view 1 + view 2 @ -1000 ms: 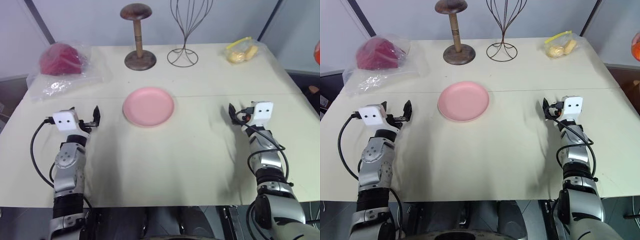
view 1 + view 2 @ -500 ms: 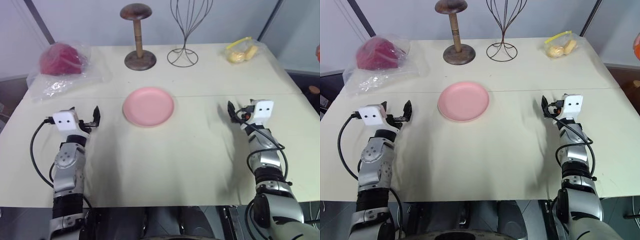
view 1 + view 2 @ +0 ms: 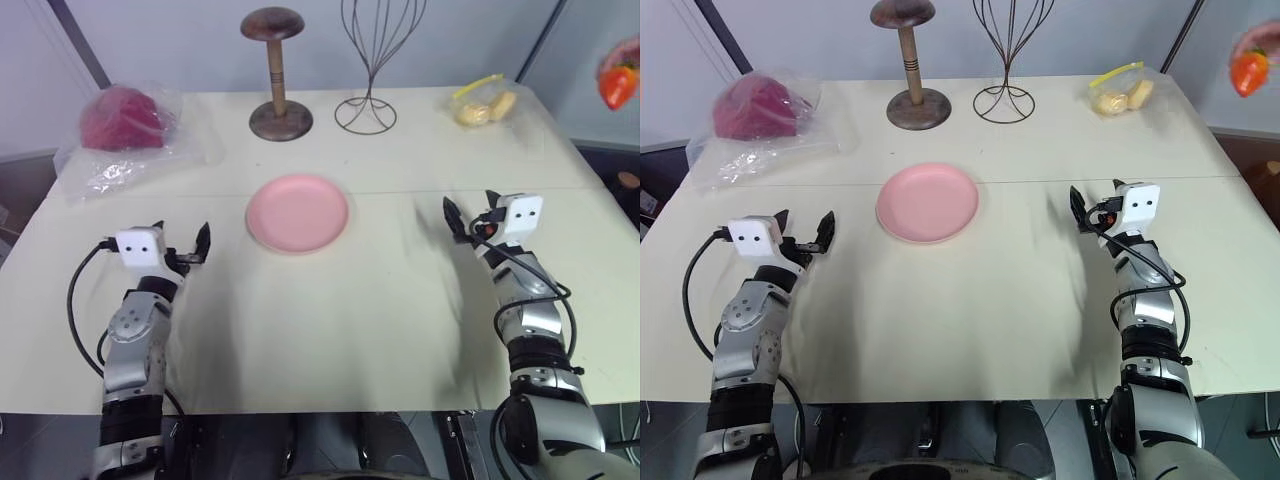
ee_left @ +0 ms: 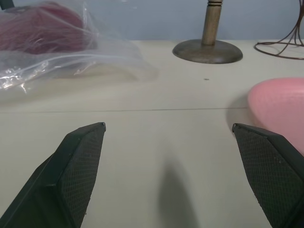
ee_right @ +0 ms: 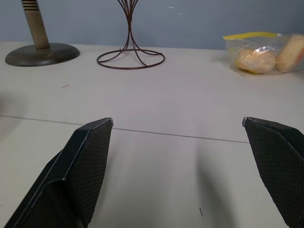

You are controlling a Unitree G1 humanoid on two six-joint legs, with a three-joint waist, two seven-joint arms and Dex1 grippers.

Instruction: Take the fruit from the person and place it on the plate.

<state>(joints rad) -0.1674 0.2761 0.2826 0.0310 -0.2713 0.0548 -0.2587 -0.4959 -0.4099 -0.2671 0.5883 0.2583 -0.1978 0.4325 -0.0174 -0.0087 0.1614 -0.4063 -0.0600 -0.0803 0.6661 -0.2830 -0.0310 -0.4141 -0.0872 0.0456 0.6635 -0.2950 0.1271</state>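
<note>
Right of the plate [image 3: 927,203], fruit [image 3: 1248,72] arrives in the person's hand [image 3: 1262,42] — right hand [image 3: 1095,205] gapes wide, ready; left hand [image 3: 805,235] wide too.

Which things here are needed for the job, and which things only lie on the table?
Needed: the fruit in the person's hand; the pink plate; the open right gripper.

Only lying there: red lump in plastic; wooden stand; wire stand; bag of yellow items.

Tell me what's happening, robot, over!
Left gripper open, right gripper open, both empty. Fruit in person's hand, far right. Plate bare.
</note>
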